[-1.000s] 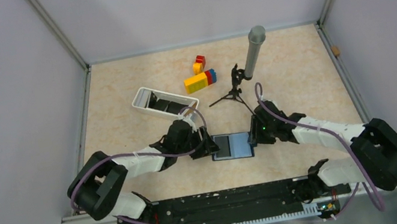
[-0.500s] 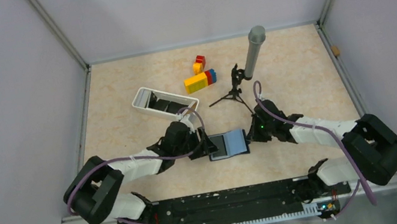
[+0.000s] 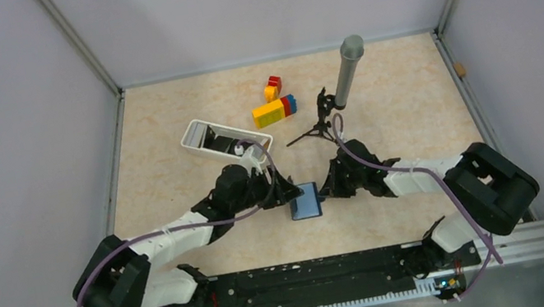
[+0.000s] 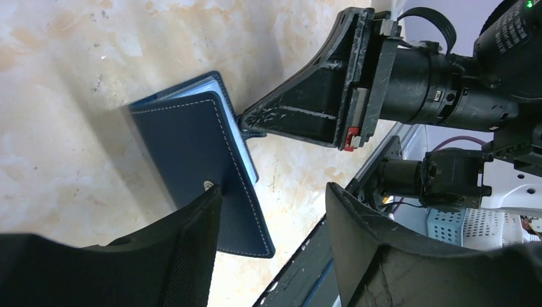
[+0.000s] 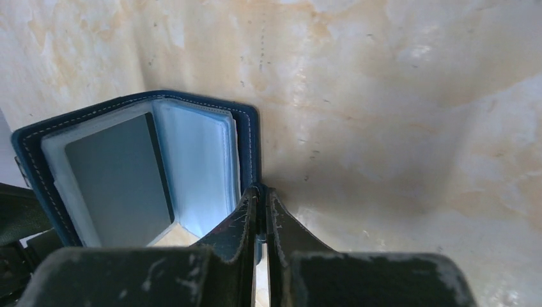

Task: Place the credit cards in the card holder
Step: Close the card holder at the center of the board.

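The navy card holder lies between my two grippers, folded about halfway. In the right wrist view the card holder still gapes, with a dark credit card in its left pocket beside clear sleeves. My right gripper is shut on the edge of its right flap; it also shows in the top view. My left gripper is open, one finger over the stitched outer cover; it also shows in the top view. More dark cards lie in the white tray.
The white tray stands behind my left arm. Coloured blocks lie further back. A small tripod with a grey cylinder stands behind my right gripper. The near rail is close to the card holder.
My right gripper has moved left with the card holder's right flap, folding it from flat open to about half open. My left gripper has stayed at the left side.
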`<action>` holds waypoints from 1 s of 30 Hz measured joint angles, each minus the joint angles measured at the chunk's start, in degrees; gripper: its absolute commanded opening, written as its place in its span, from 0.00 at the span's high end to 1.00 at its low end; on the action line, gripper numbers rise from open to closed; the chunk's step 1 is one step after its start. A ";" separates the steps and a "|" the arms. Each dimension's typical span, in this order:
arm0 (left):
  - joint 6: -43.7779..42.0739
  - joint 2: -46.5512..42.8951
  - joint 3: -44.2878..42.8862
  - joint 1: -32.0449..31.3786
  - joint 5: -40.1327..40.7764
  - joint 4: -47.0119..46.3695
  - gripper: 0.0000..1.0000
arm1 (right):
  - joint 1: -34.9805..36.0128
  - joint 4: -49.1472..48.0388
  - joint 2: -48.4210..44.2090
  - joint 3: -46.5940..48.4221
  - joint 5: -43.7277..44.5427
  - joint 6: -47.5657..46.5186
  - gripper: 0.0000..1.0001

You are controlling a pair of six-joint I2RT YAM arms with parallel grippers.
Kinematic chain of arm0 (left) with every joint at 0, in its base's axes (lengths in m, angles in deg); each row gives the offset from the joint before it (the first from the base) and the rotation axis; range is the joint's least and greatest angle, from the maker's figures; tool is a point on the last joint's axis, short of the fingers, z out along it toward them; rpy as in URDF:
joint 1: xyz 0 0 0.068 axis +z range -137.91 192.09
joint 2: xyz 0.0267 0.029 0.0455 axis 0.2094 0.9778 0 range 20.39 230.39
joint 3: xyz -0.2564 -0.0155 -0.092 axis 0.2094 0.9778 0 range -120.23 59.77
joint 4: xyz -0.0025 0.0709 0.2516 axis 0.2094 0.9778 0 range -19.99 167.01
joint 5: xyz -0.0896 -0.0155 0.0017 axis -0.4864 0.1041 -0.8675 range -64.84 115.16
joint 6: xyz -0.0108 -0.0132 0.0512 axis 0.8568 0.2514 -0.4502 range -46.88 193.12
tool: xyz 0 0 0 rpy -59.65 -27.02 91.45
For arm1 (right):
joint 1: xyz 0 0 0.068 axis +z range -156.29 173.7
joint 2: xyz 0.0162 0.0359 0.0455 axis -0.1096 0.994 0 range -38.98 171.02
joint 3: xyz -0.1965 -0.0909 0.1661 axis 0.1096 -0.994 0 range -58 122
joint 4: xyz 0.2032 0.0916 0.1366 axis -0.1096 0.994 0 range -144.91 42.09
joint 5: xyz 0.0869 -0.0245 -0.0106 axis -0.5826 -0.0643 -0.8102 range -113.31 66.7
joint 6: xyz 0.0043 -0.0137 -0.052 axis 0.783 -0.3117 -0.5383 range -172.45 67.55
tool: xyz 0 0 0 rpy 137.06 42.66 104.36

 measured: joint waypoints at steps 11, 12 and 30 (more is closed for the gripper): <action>1.84 13.20 0.00 -0.09 -5.64 -10.40 0.38 | 1.42 -1.81 0.81 -0.11 0.68 2.64 1.00; 1.86 13.29 -0.02 -0.09 -5.75 -10.60 0.37 | 1.44 -1.84 0.42 -0.44 0.96 2.86 1.00; 0.79 4.37 -1.27 0.85 9.70 8.39 0.48 | 1.44 -3.52 -5.14 -5.90 3.10 5.25 1.00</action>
